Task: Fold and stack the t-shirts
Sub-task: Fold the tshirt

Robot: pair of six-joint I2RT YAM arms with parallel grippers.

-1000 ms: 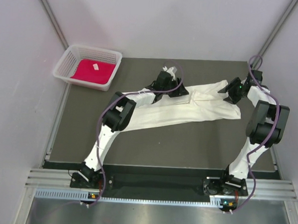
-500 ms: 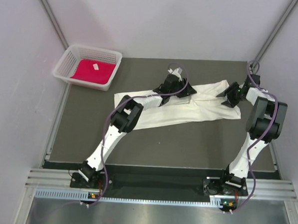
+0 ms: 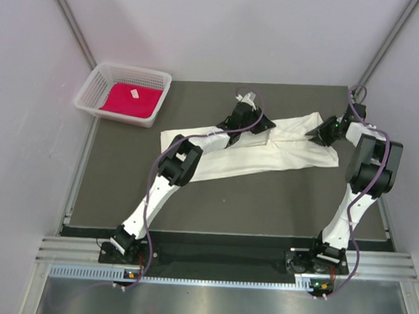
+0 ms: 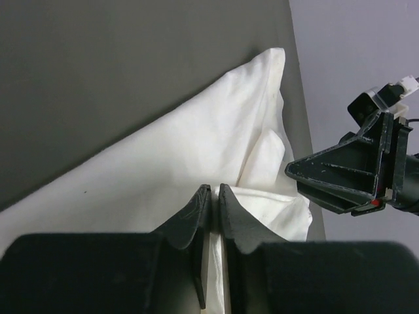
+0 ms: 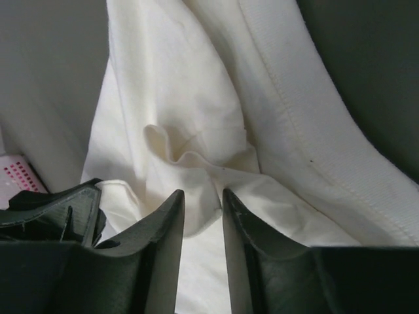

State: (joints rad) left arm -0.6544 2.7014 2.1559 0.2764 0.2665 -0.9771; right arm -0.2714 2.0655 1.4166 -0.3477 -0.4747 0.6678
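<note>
Dark grey tabletop (image 3: 263, 202) sits between pale walls. Well to the left of the left tool (image 4: 214, 193), at the far corner, a white mesh basket (image 3: 101, 77) holds the red-magenta t-shirt (image 3: 131, 102) with its small white tag. The cream-white t-shirt (image 3: 230, 161) lies stretched crosswise under both tools. The left tool, at the shirt's far edge near its middle, has its jaws almost together, pinching a thin fold of cloth. The right tool (image 5: 203, 196), at the shirt's right end, is narrowed around a bunched fold and still closing on it.
</note>
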